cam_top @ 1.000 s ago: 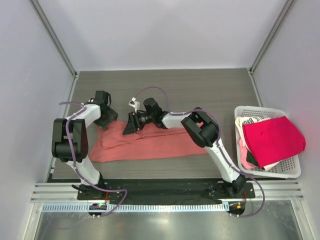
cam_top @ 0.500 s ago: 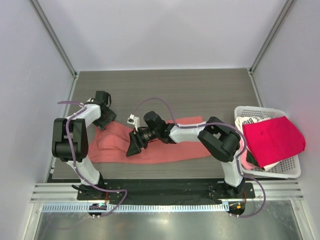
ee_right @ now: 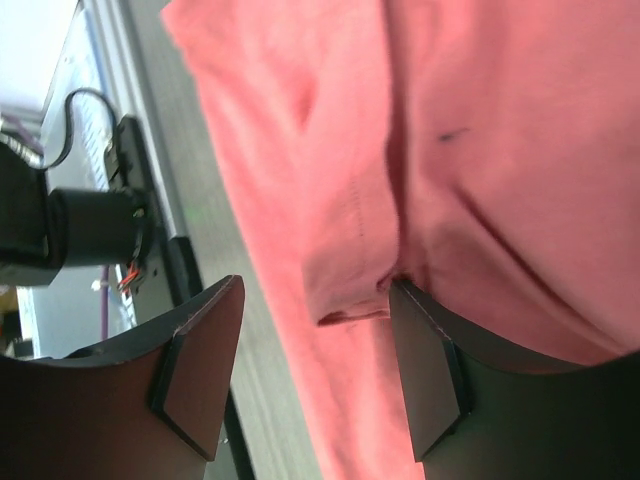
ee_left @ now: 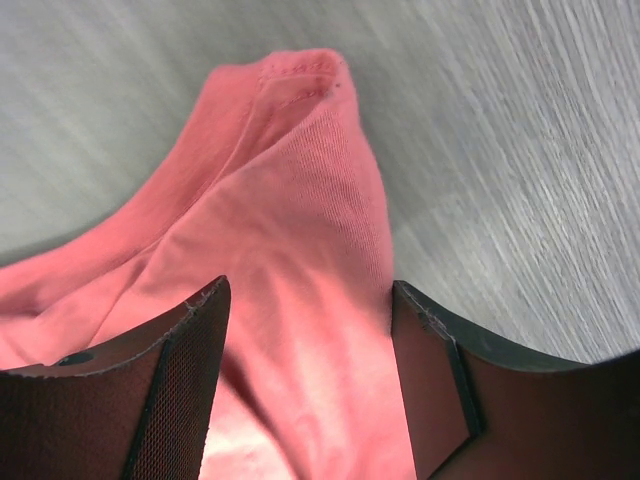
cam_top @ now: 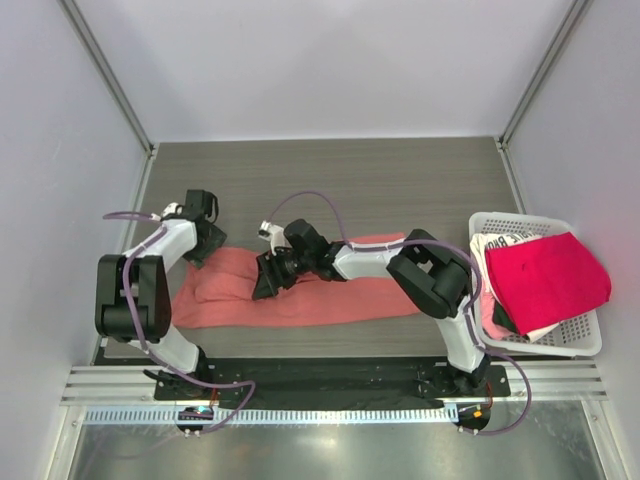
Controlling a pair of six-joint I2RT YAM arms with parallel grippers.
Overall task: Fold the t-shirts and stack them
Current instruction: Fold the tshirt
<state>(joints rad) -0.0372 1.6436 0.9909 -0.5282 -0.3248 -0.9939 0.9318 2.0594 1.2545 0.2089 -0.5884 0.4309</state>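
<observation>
at the left, the left tool [ee_left: 305, 300] hangs over the far-left end of the salmon-coral t-shirt [cam_top: 330, 292]. its fingers are spread wide with cloth between them, gripping nothing. the shirt lies as a long rumpled band across the near part of the tabletop [cam_top: 400, 180]. further right, the right tool [ee_right: 315, 290] sits low over the band's left-middle. it too is spread apart, with a small stitched fold between its fingers. to fold well, i judge each tool should close on a hem edge through both layers, not on loose bulk. both should then lift evenly, keeping the cloth taut so the fold lands square. at the far right, the basket [cam_top: 590, 345] holds the crimson-pink t-shirt [cam_top: 545, 275] atop the white t-shirt [cam_top: 497, 243]. its dark lettering shows only in part and is too small to read. no other writing is visible.
</observation>
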